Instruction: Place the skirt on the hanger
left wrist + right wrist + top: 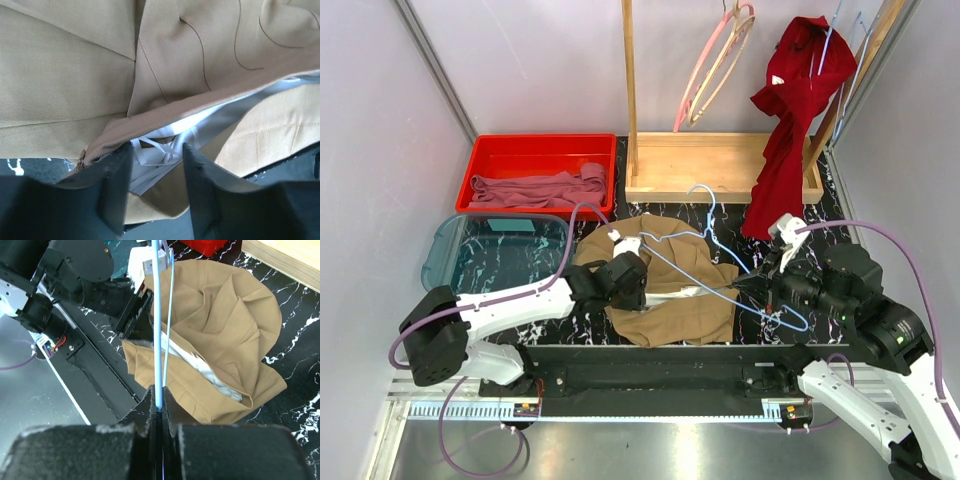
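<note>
Parted jaws of left gripper (156, 152) straddle skirt (70, 85); right gripper (159, 401) pinches hanger (158, 340).

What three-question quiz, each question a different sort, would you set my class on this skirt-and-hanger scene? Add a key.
1. True or false: the right gripper is shut on the light-blue hanger.
2. Where does the mauve-pink cloth lie? A: in the red bin. B: in a cardboard box. C: in a drawer.
3. Fill in: the left gripper is at the open edge of the tan ___, where white lining shows.

Key: 1 true; 2 A; 3 skirt.
</note>
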{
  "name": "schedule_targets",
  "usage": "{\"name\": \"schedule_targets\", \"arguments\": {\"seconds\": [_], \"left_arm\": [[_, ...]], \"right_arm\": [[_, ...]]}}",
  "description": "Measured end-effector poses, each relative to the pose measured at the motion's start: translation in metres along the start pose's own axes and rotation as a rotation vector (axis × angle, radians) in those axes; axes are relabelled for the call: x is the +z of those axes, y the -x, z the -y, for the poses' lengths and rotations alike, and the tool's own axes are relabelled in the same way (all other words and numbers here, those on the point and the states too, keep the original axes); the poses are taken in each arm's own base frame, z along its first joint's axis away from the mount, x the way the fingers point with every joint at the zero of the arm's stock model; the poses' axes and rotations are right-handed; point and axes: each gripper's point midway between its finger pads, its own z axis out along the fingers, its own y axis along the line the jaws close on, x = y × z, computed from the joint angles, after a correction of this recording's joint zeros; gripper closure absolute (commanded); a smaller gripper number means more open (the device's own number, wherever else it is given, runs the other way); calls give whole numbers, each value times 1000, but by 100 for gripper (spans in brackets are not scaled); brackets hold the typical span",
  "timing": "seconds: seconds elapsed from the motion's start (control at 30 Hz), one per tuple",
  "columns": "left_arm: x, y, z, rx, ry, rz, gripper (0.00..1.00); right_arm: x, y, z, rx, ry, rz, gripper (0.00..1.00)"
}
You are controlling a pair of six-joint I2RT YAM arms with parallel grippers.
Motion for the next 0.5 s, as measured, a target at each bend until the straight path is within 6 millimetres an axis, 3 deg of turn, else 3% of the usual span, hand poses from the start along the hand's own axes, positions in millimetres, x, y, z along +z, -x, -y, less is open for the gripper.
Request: {"name": "schedule_targets", "arguments": {"seconds": [0.17,0.37,0.5], "left_arm": [[3,4,-6,-25,28,8,100],[2,15,-24,-45,83,31,100],[-5,36,-41,-66,104,82,100]], "right_arm": [[-8,-3,-1,-24,-1,-24,100],[-14,-4,-3,-45,1,-44,100],[-10,-9,-2,-56,12,-76,100]]}}
